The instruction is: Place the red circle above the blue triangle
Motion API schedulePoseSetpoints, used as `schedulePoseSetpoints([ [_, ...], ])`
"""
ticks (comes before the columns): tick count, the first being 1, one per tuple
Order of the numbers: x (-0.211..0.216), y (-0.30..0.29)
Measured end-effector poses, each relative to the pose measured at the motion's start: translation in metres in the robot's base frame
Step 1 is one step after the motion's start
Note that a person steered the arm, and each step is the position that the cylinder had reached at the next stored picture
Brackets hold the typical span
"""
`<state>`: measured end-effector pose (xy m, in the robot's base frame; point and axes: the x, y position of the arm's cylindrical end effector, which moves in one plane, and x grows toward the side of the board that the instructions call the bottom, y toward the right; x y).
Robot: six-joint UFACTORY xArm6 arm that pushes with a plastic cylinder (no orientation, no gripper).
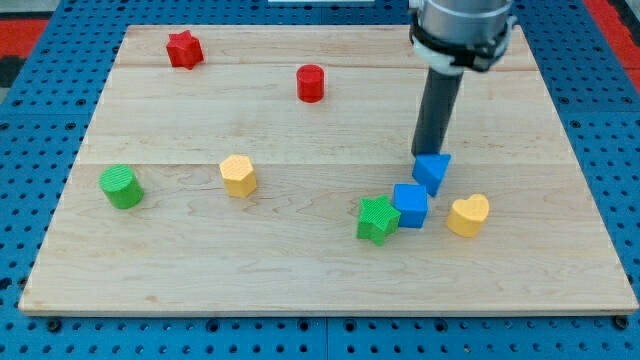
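Observation:
The red circle (311,83) stands near the view's top, left of centre. The blue triangle (432,172) lies right of centre, well to the right of and below the red circle. My tip (428,154) touches the blue triangle's top edge. The rod rises from there to the arm at the view's top right.
A blue cube (410,205) and a green star (377,219) sit just below-left of the triangle. A yellow heart (468,214) lies to their right. A yellow hexagon (239,175), a green circle (121,187) and a red star (184,49) lie to the left on the wooden board (200,280).

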<state>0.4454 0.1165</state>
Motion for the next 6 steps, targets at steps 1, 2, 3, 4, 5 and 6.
schedulePoseSetpoints([
  [1,-0.054,0.003],
  [2,-0.144,-0.009],
  [3,-0.184,-0.085],
  [4,-0.156,-0.162],
  [5,-0.119,-0.156],
  [6,-0.075,-0.109],
])
